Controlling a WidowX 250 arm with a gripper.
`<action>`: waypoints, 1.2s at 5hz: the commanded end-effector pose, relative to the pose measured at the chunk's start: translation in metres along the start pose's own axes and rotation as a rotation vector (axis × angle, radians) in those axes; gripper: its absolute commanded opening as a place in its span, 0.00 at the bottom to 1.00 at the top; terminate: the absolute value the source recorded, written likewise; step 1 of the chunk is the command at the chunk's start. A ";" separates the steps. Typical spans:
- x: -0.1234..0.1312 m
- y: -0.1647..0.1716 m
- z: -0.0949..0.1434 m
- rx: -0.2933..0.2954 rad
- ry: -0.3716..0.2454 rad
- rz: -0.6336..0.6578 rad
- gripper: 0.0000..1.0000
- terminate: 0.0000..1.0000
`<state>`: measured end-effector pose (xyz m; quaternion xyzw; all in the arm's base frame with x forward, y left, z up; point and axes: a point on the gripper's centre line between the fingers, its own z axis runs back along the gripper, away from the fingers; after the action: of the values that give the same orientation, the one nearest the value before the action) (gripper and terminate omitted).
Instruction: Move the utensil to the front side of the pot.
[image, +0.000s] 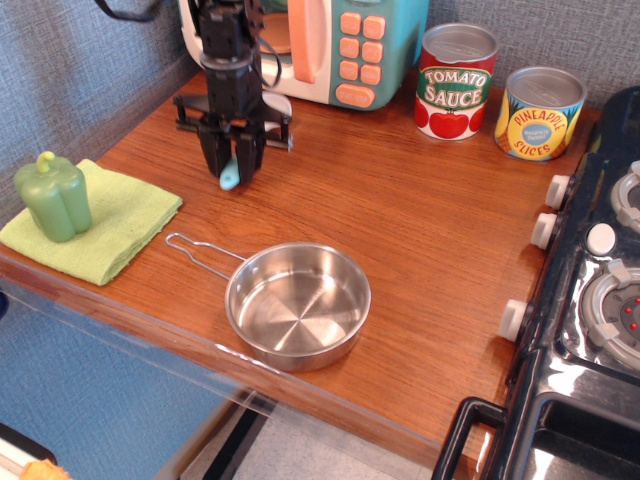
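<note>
Claw (231, 160) pinched narrow on the utensil (231, 177), arm upright above it.
Only the light blue handle tip shows below the fingers.

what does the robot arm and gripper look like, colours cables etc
The arm is black throughout: a blocky, stacked wrist column ending in a wide horizontal crossbar. The gripper has two dark, chunky fingers hanging from that bar. Thin black cables loop beside the wrist, and another black cable curves off near the top left edge. No markings or labels are legible on it.
</note>
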<state>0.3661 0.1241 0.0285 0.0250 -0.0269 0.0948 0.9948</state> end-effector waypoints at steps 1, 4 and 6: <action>-0.019 -0.050 0.098 -0.001 -0.246 -0.111 0.00 0.00; -0.072 -0.189 0.055 -0.087 -0.134 -0.318 0.00 0.00; -0.062 -0.181 0.013 -0.085 -0.049 -0.146 0.00 0.00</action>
<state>0.3401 -0.0725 0.0107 -0.0062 -0.0269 0.0169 0.9995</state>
